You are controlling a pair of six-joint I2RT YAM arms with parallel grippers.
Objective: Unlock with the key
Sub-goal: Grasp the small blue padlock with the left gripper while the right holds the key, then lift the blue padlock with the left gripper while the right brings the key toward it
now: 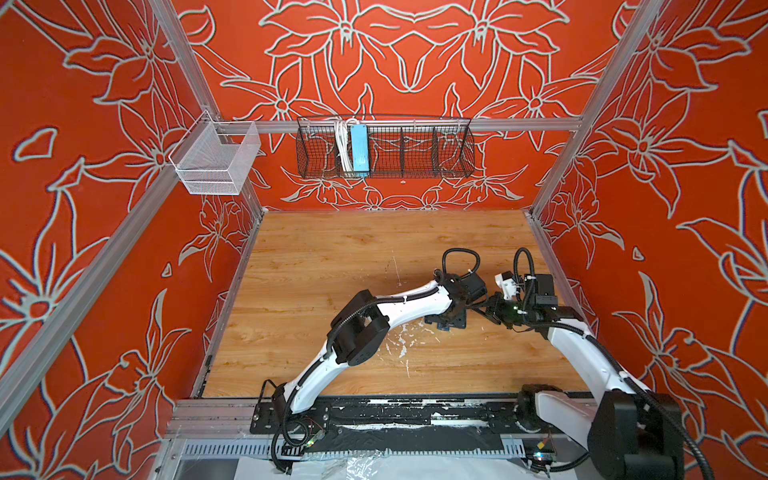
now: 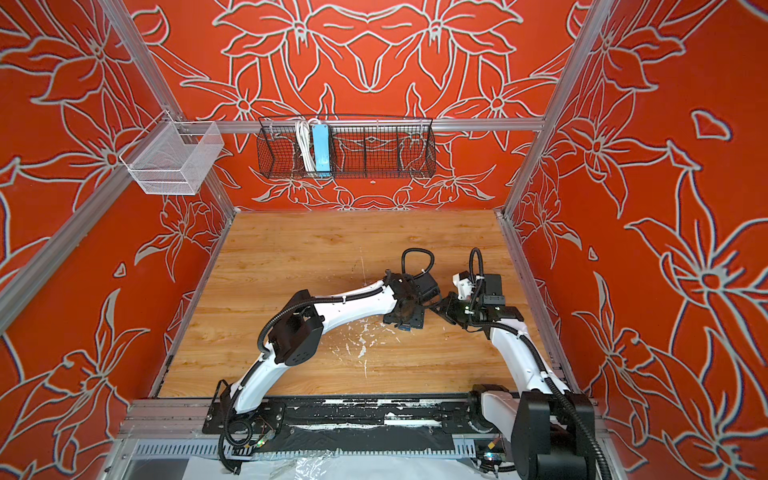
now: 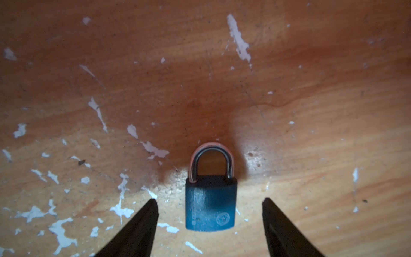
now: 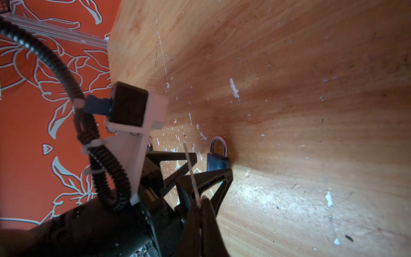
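The bench (image 1: 353, 257) is a wood-look board closed in on three sides: metal rails run along its left, right and far edges, with red flowered walls rising behind them. Its far half and its left side lie bare, so the open room is there. The work is crowded into the near right part, where white flakes mark the surface. A black wire basket (image 1: 386, 147) hangs on the far rail and a white mesh basket (image 1: 216, 160) on the left one, both well above the board.

The left arm (image 1: 399, 307) reaches from the near rail across the middle, elbow raised, wrist bent down over the padlock (image 3: 210, 204). The padlock lies flat on the bench, shackle shut. The left claw (image 3: 209, 199) is spread wide, one finger on each side of the lock's blue body, with bare wood showing in both gaps; it holds nothing.

The right arm (image 1: 577, 349) rises close to the right rail and folds back toward the left, so its claw points at the left wrist, the two nearly meeting. The right claw (image 4: 201, 203) is closed tight on the key (image 4: 191, 171), seen edge-on as a thin pale strip jutting from between the fingers. The key's tip stands near the padlock, above it and not touching.
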